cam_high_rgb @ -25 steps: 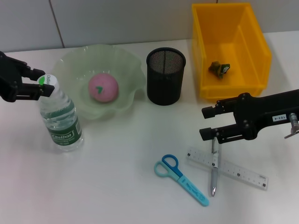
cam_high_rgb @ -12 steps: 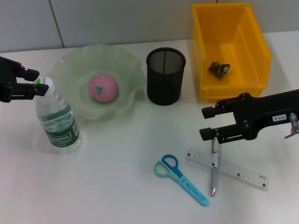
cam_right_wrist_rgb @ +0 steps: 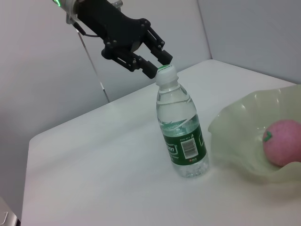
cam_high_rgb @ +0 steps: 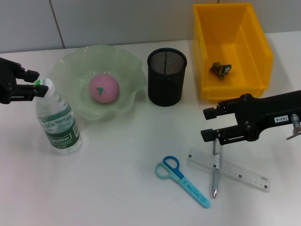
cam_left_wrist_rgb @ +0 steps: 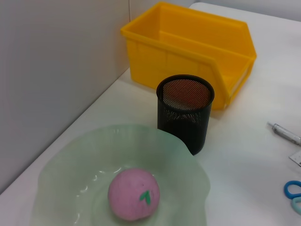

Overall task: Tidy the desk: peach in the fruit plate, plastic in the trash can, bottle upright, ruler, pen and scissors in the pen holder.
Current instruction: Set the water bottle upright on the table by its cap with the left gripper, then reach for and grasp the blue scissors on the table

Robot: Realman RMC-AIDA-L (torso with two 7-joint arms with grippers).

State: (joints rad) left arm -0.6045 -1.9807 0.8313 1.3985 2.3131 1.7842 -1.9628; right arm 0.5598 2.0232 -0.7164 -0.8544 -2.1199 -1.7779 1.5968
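Note:
The clear water bottle [cam_high_rgb: 59,121] stands upright on the table at the left, also seen in the right wrist view [cam_right_wrist_rgb: 181,129]. My left gripper [cam_high_rgb: 37,83] [cam_right_wrist_rgb: 157,61] is closed on the bottle's cap. The pink peach [cam_high_rgb: 103,88] [cam_left_wrist_rgb: 134,194] lies in the green fruit plate [cam_high_rgb: 127,61]. My right gripper [cam_high_rgb: 211,124] hangs open just above the top end of the pen [cam_high_rgb: 216,167], which lies across the clear ruler [cam_high_rgb: 235,170]. Blue scissors [cam_high_rgb: 182,181] lie left of them. The black mesh pen holder [cam_high_rgb: 167,77] stands in the middle. The plastic [cam_high_rgb: 221,69] lies in the yellow trash can [cam_high_rgb: 256,33].
The wall runs close behind the plate, holder and bin. The table's front left is bare white surface.
My left gripper has moved slightly to the left, holding the bottle's cap. The bottle has shifted slightly left and stands upright. The right arm has not moved.

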